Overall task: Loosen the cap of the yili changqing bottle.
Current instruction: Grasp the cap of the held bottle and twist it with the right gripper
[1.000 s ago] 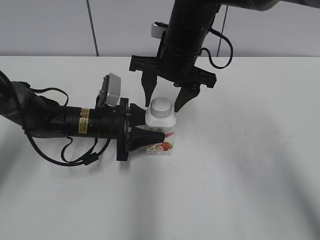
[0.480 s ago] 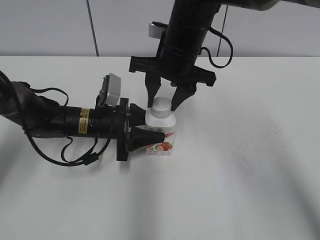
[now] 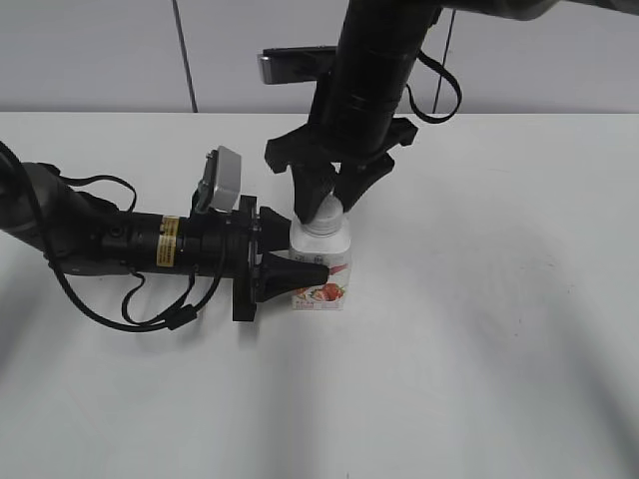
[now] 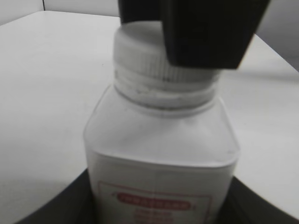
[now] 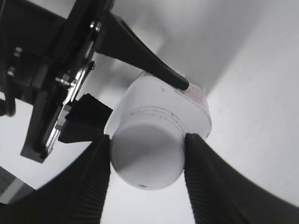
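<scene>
The yili changqing bottle (image 3: 321, 267) stands upright on the white table, white with a pink-red strawberry label. My left gripper (image 3: 300, 257) lies along the table from the left and is shut on the bottle's body; the body fills the left wrist view (image 4: 161, 163). My right gripper (image 3: 326, 205) comes down from above and is shut on the white ribbed cap (image 3: 327, 213). In the right wrist view both fingers press the cap's sides (image 5: 147, 161), with the bottle's shoulders (image 5: 161, 105) behind. The cap also shows in the left wrist view (image 4: 140, 53), partly hidden by a black finger.
The white table (image 3: 479, 329) extends to the right and front of the bottle. The left arm's body and cables (image 3: 130, 249) lie on the table at the left. A grey wall (image 3: 100, 50) runs behind the table's back edge.
My right gripper has closed its fingers on the cap and turned about its axis. The left gripper and the bottle have stayed in place.
</scene>
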{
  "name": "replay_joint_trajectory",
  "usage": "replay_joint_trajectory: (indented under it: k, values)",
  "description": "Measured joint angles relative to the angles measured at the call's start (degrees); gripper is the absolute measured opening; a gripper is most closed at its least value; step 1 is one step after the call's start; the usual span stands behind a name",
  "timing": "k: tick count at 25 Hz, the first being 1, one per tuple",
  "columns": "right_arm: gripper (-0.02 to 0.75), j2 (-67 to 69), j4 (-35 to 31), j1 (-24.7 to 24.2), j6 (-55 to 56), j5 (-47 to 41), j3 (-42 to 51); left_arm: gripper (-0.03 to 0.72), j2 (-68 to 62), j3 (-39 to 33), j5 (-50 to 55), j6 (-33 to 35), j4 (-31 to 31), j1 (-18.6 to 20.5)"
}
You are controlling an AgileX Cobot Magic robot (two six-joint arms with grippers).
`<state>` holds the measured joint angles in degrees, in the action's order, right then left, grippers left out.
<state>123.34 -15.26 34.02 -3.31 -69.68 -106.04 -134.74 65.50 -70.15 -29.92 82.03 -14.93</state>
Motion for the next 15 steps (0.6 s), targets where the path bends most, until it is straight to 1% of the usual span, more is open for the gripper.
replay_joint_trajectory:
  k: [10, 15]
  values:
    - [0.387, 0.0, 0.0, 0.0, -27.2, 0.0, 0.0, 0.365, 0.0, 0.0, 0.0, 0.1, 0.1, 0.0]
    - [0.387, 0.0, 0.0, 0.0, -37.2, 0.0, -0.1, 0.365, 0.0, 0.0, 0.0, 0.1, 0.1, 0.0]
